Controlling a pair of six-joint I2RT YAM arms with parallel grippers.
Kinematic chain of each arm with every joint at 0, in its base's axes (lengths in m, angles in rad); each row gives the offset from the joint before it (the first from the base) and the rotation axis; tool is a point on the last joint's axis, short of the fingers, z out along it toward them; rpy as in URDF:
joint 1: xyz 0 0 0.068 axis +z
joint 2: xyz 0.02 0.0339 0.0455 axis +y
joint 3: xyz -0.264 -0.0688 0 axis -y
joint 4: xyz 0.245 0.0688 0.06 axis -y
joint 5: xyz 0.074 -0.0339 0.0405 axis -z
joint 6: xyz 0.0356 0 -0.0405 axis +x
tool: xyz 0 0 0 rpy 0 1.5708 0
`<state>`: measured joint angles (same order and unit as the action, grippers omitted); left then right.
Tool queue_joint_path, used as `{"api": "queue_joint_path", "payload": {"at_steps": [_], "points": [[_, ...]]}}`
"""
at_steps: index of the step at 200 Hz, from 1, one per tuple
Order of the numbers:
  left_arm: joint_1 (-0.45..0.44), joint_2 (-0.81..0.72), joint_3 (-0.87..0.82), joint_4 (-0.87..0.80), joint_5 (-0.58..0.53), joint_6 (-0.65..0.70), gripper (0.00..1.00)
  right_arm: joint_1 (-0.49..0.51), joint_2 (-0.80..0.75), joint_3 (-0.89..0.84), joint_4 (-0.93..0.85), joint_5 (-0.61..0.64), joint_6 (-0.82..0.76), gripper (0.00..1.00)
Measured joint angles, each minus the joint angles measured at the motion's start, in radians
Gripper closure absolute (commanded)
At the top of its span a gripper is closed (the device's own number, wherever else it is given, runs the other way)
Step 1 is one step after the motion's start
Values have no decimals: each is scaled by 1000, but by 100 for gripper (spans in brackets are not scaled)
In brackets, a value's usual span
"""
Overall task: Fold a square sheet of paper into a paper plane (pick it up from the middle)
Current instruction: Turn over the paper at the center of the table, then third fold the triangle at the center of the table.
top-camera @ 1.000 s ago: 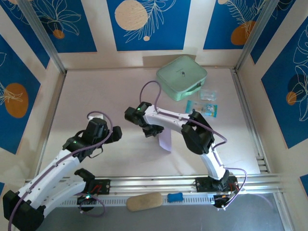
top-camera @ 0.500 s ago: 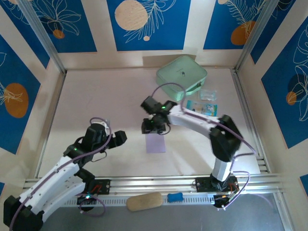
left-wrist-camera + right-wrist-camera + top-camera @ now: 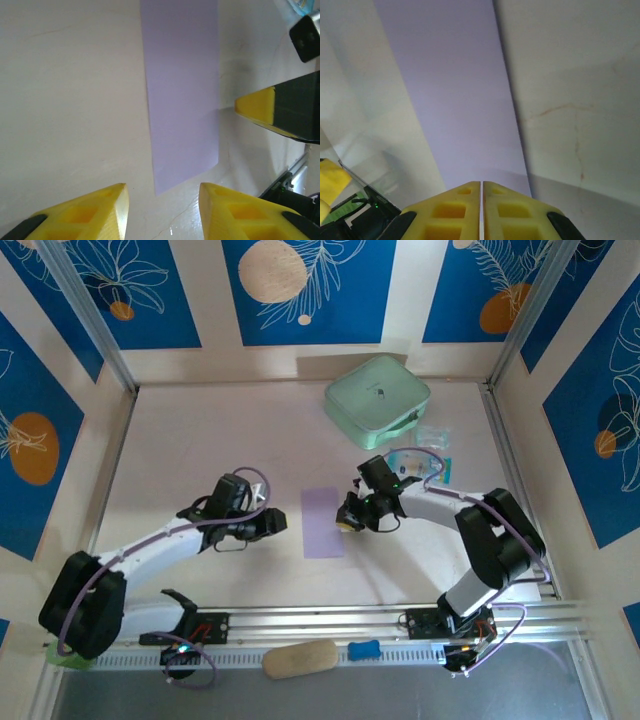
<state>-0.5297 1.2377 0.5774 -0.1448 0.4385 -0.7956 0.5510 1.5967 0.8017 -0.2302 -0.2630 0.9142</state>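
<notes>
The square sheet of paper (image 3: 323, 523) lies flat on the table as a narrow lavender rectangle, folded in half. It also appears in the left wrist view (image 3: 182, 90) and the right wrist view (image 3: 455, 100). My left gripper (image 3: 278, 523) sits low just left of the sheet. Its yellow jaws (image 3: 162, 192) stand apart with only bare table and the sheet's near corner between them. My right gripper (image 3: 346, 522) is at the sheet's right edge, shut, with its tips (image 3: 482, 184) together over that edge. I cannot tell whether they pinch the paper.
A mint-green case (image 3: 377, 400) stands at the back, right of centre. Small blue packets (image 3: 432, 452) lie just in front of it. On the near rail rest a tan oval object (image 3: 300, 658) and a small blue one (image 3: 364, 649). Frame posts flank the table.
The right gripper set the sheet down flat, opened, moved to the sheet's right edge and shut again. The left arm swung in to the sheet's left edge, its jaws narrowing.
</notes>
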Motion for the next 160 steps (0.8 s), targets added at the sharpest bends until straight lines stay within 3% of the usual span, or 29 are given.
{"api": "queue_joint_path", "payload": {"at_steps": [98, 160], "points": [[-21, 237, 109, 146, 52, -49, 60, -89, 130, -53, 158, -146, -21, 91], [-42, 349, 155, 161, 52, -65, 60, -95, 121, -87, 209, -157, -33, 91]]}}
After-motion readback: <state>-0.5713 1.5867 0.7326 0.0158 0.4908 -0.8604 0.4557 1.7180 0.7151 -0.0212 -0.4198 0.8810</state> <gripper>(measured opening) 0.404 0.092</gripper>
